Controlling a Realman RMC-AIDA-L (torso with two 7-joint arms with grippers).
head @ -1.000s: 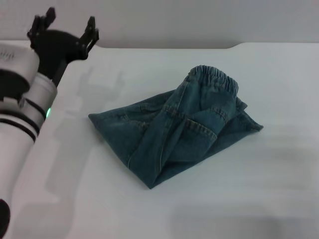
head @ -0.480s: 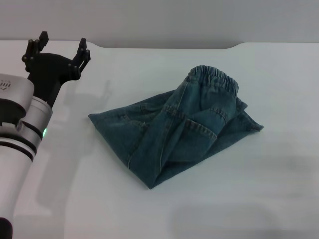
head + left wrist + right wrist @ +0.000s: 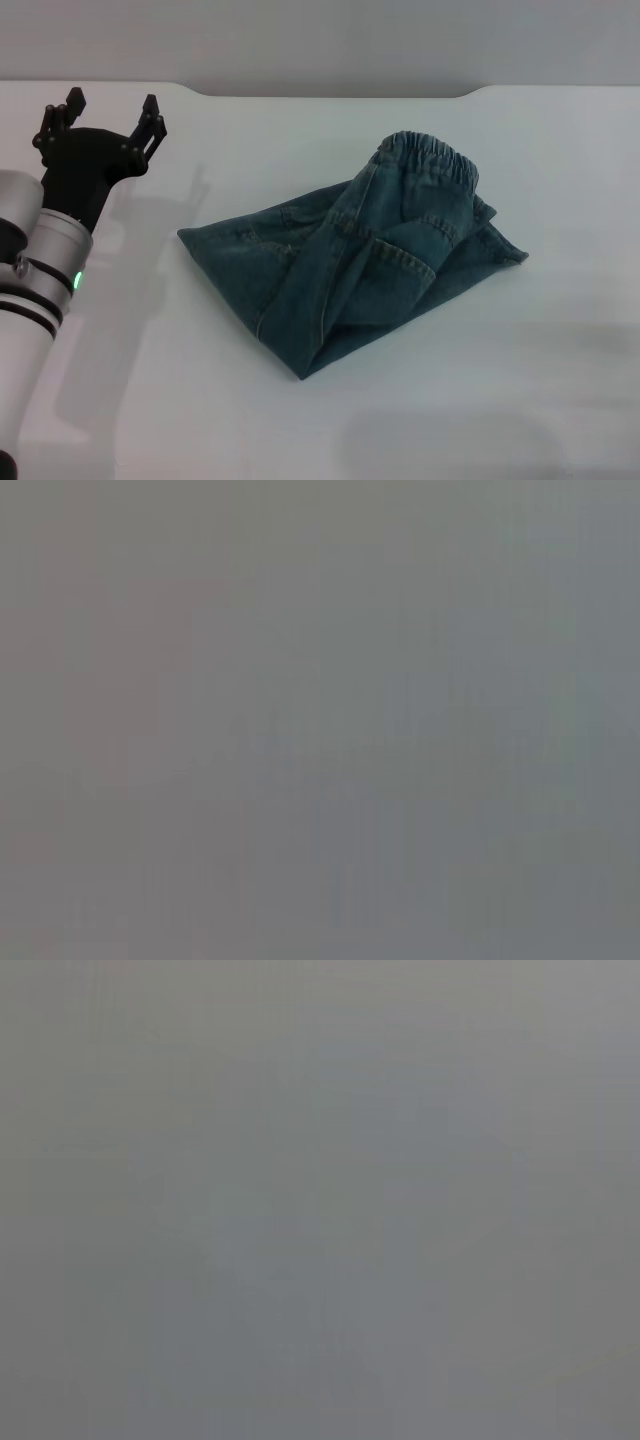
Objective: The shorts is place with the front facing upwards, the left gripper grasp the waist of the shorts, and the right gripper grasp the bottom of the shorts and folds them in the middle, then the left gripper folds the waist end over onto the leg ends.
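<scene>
The blue denim shorts (image 3: 350,265) lie folded into a compact bundle in the middle of the white table. Their gathered elastic waistband (image 3: 432,158) rests on top at the far right of the bundle. The leg ends are hidden under the folded layers. My left gripper (image 3: 100,120), a black claw on a silver-white arm with a green light, hovers open at the far left, well away from the shorts and holding nothing. The right gripper is out of view. Both wrist views show only a featureless grey.
The white table (image 3: 500,380) stretches all around the bundle. Its far edge (image 3: 330,95) runs along the back, against a grey wall.
My left arm has drawn back toward me and to the left, its claw still open. The shorts have not moved.
</scene>
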